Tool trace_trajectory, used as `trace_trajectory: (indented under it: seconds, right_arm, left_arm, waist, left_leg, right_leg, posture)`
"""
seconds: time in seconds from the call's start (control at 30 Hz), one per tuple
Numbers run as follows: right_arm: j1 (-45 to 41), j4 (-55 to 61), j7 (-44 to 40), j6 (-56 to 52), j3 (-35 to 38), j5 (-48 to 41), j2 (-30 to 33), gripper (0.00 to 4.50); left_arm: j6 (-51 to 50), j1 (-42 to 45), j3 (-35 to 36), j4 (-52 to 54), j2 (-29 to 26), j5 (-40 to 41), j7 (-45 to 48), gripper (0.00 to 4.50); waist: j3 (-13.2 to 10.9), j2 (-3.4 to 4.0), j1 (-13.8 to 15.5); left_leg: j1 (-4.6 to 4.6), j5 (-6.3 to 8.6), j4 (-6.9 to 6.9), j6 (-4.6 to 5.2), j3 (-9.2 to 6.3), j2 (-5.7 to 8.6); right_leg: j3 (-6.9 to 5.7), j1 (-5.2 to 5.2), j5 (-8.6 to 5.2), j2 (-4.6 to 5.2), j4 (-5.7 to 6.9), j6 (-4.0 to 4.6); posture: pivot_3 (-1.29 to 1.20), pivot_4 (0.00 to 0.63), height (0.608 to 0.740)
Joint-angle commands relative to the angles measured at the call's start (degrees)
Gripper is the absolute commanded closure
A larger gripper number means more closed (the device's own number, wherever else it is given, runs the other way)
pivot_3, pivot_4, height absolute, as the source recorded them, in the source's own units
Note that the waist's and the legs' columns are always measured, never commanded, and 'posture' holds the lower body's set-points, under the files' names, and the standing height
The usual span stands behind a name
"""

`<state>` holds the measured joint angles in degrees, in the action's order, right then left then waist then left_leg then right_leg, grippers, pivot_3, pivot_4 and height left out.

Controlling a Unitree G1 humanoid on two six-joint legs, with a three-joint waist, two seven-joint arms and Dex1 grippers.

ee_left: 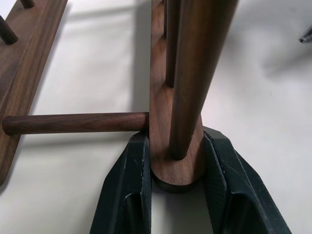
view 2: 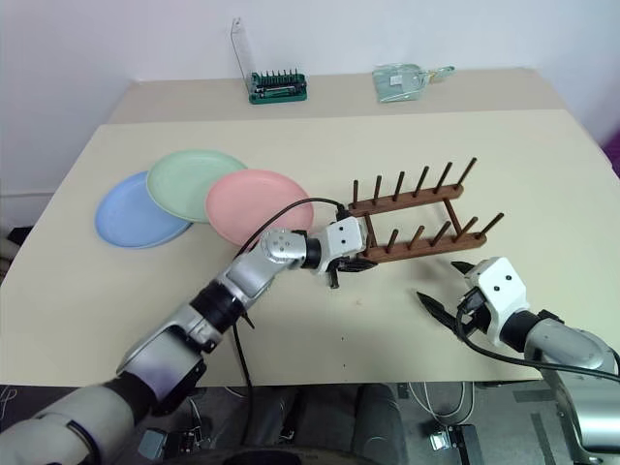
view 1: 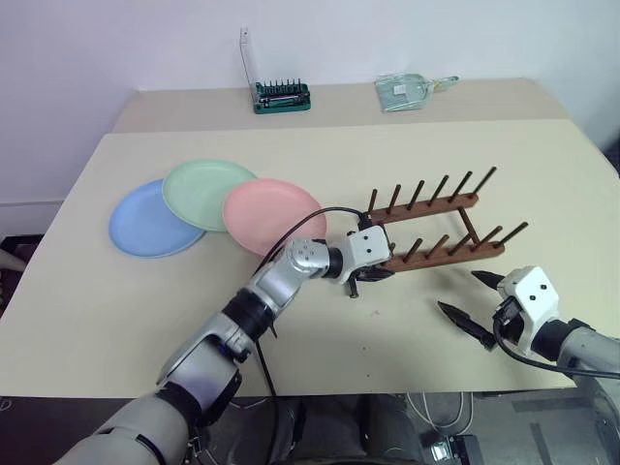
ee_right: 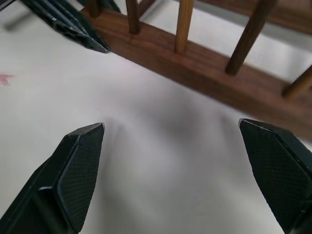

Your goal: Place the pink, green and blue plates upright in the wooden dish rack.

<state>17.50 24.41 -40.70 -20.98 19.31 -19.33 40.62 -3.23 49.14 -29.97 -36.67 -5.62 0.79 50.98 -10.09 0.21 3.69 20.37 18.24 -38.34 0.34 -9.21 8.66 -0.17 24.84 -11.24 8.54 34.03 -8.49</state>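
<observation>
Left gripper (ee_left: 176, 170) clamps the near rail end of the wooden dish rack (view 1: 431, 228); right gripper (ee_right: 178, 165) gapes wide just beside that rail. Pink plate (view 1: 271, 215), green plate (view 1: 206, 191) and blue plate (view 1: 145, 219) lie flat, overlapping, left of the rack. Risk: a one-ended grip may pivot or tip the rack.

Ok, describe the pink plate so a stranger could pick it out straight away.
On the beige table, left of the wooden rack, three plates lie flat in an overlapping row. The pink plate is the one nearest the rack, its edge over the green plate; the blue plate lies at the far end. It is the only salmon-coloured one.
</observation>
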Motion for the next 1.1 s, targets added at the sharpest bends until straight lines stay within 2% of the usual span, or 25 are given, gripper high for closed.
trace_trajectory:
  seconds: [0.03, 0.2, 0.3, 0.37, 0.47, 0.53, 0.6, 0.73, 0.97, 1.1]
  right_arm:
    - [0.97, 2.19, 1.04, -0.52, 2.07, -0.47, -0.61, 0.0]
    - [1.82, 2.02, 1.07, -1.8, 4.03, -1.0, 0.25, 0.0]
    - [0.85, 0.59, 0.17, -3.52, 5.1, -1.78, 1.5, 0.84]
    - [0.41, 0.01, 0.02, -4.01, 4.93, -1.34, 2.17, 1.85]
    - [-1.85, -2.29, 0.75, -4.37, 3.89, 0.53, 3.18, 3.36]
    - [-2.55, -3.4, 0.91, -4.7, 3.32, 1.67, 3.94, 4.41]
    - [-3.51, -5.12, 1.11, -4.59, 2.46, 3.12, 4.8, 4.5]
    - [-7.94, -11.28, 2.15, -3.6, -0.46, 7.31, 6.66, 4.5]
    - [-11.55, -15.03, 1.86, -1.8, -2.74, 9.9, 6.57, 4.5]
    - [-11.44, -13.49, 1.75, -2.31, -2.75, 9.9, 6.42, 4.5]
  left_arm:
    - [2.33, 2.46, 3.91, -4.6, 0.99, 1.53, 3.59, 2.68]
    - [-0.34, 2.68, 7.18, -3.76, 2.17, 1.92, 3.96, 0.17]
    - [-7.6, 0.61, 9.35, 4.16, 1.73, 5.13, 6.2, 0.11]
    - [-12.11, -1.2, 9.73, 9.93, 1.01, 6.22, 6.87, 0.11]
    - [-20.96, -6.15, 8.94, 22.57, -1.91, 7.62, 7.45, 0.93]
    - [-25.52, -8.09, 8.35, 27.9, -3.11, 7.27, 5.9, 1.9]
    - [-29.4, -9.53, 8.08, 32.4, -3.95, 7.57, 4.77, 2.87]
    - [-34.84, -12.28, 5.68, 39.52, -5.88, 7.14, 3.48, 2.87]
    - [-34.62, -11.53, 4.68, 36.15, -5.55, 3.86, -2.55, 2.87]
    - [-35.31, -12.46, 5.81, 38.56, -7.46, 5.71, -1.25, 2.87]
  waist:
    - [0.0, 0.0, -0.16]
    - [-0.01, -0.02, -0.11]
    - [-0.01, -0.02, -0.17]
    - [-0.01, -0.01, -0.29]
    - [0.01, 0.02, -1.06]
    - [0.02, 0.04, -1.42]
    - [0.02, 0.03, -1.39]
    - [0.02, 0.03, -1.38]
    - [0.02, 0.02, -1.37]
    - [0.03, 0.03, -1.46]
  left_leg:
    - [-0.01, 0.0, 0.0, 0.01, 0.0, 0.0]
    - [0.01, 0.01, 0.01, 0.02, -0.02, 0.0]
    - [0.01, 0.01, 0.0, 0.02, -0.01, 0.0]
    - [0.0, 0.01, 0.0, 0.02, -0.02, -0.01]
    - [-0.02, 0.0, 0.0, 0.02, -0.02, -0.02]
    - [-0.04, 0.0, 0.0, 0.01, -0.02, -0.01]
    - [-0.04, -0.02, 0.0, -0.02, -0.04, -0.02]
    - [-0.05, -0.03, -0.01, -0.05, -0.01, -0.01]
    - [-0.1, -0.07, -0.03, -0.11, -0.03, -0.02]
    - [-0.1, -0.07, -0.03, -0.11, -0.04, -0.02]
  right_leg:
    - [0.0, 0.0, 0.0, -0.01, 0.0, 0.0]
    - [0.0, 0.02, 0.0, -0.01, 0.01, -0.01]
    - [0.0, 0.02, 0.0, -0.01, 0.02, -0.02]
    - [0.0, 0.02, 0.0, -0.02, 0.04, -0.02]
    - [0.0, 0.01, 0.01, -0.02, 0.07, -0.02]
    - [0.02, 0.01, 0.01, -0.01, 0.1, -0.01]
    - [0.02, 0.02, 0.01, -0.03, 0.12, 0.0]
    - [0.04, -0.01, 0.01, -0.02, 0.11, 0.0]
    - [0.04, -0.06, 0.02, -0.04, 0.12, 0.01]
    - [0.04, -0.06, 0.02, -0.04, 0.12, 0.01]
  posture:
    - [0.0, 0.15, 0.74]
    - [0.0, 0.15, 0.74]
    - [0.0, 0.15, 0.74]
    - [0.0, 0.15, 0.74]
    - [0.0, 0.15, 0.74]
    - [0.0, 0.15, 0.74]
    - [0.0, 0.15, 0.74]
    - [0.0, 0.15, 0.74]
    - [0.0, 0.15, 0.74]
    - [0.0, 0.15, 0.74]
